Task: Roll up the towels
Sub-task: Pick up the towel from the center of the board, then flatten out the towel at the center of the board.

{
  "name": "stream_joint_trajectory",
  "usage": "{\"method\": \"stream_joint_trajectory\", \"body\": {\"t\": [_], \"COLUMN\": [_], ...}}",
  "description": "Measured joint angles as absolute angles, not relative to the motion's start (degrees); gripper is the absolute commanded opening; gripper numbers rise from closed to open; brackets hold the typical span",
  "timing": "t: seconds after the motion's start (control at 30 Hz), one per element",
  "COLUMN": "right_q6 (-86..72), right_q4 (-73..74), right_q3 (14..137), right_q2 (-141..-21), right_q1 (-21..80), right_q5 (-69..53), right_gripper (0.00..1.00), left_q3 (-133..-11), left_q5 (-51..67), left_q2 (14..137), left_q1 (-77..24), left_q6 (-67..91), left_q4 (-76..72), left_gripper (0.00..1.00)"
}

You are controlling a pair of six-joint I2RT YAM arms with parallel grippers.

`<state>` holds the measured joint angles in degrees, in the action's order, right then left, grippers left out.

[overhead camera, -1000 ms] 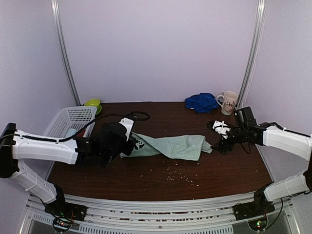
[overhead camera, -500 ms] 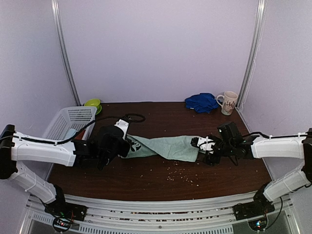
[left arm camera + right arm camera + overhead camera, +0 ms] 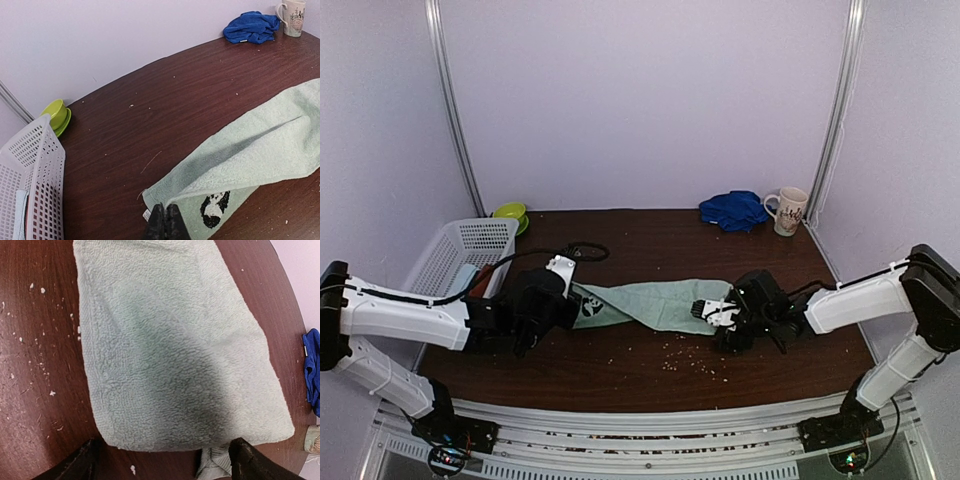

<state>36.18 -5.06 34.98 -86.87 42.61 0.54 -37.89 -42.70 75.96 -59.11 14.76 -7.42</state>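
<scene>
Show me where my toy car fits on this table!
Free: the bare back of the table, between the green bowl and the blue towel. The front strip too, though crumby. Crowded: the middle, where the left gripper and right gripper are at the green towel, and the corner with the mug.

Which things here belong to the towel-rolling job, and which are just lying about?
Job: mint-green towel, stretched across the table.
Lying about: royal blue towel, bunched at the far edge, white patterned mug, white plastic basket, lime-green bowl, crumbs.

Overview, wrist close-ups sharing towel
</scene>
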Motion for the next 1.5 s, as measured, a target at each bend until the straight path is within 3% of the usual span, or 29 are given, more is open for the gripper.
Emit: {"method": "stream_joint_trajectory", "body": {"t": [0.23,0.33,0.4,0.63,0.67,0.9,1.23,1.37,1.5], "right_q6": [34.87,33.93,33.21,31.09,31.09,32.93,43.81,46.26,46.78], "right_q4": [-8.34,-10.74,-12.19,-15.68,-16.25,-13.69,14.11,21.34,25.56], "right_q3": [35.09,35.42,35.44,35.44,35.42,36.75,56.58,58.78,58.76], "right_q2": [-88.95,-90.61,-91.55,-92.66,-92.49,-86.65,-73.71,-75.81,-86.72], "right_q1": [45.43,46.02,46.3,46.61,46.61,46.59,45.36,45.34,45.34], "right_q5": [4.03,6.44,8.21,15.99,16.84,19.55,20.73,19.27,16.86], "right_gripper": [0.87,0.78,0.67,0.03,0.0,0.0,0.0,0.0,0.0], "left_q3": [-36.47,-35.79,-35.4,-34.98,-34.96,-34.89,-32.77,-32.12,-32.27], "left_q5": [-42.65,-42.65,-42.63,-42.63,-42.65,-43.11,-39.24,-37.15,-37.32], "left_q2": [75.94,75.92,75.83,75.53,75.48,74.67,63.05,62.26,66.22], "left_q1": [-58.13,-57.98,-57.82,-57.56,-57.54,-57.43,-57.41,-57.41,-57.43], "left_q6": [14.76,14.76,14.76,14.76,14.76,14.2,9.85,8.84,9.13], "left_q4": [-9.56,-10.13,-10.55,-10.94,-11.03,-11.07,-12.6,-13.72,-13.32], "left_gripper": [0.0,0.0,0.0,0.0,0.0,0.0,0.0,0.0,0.0]}}
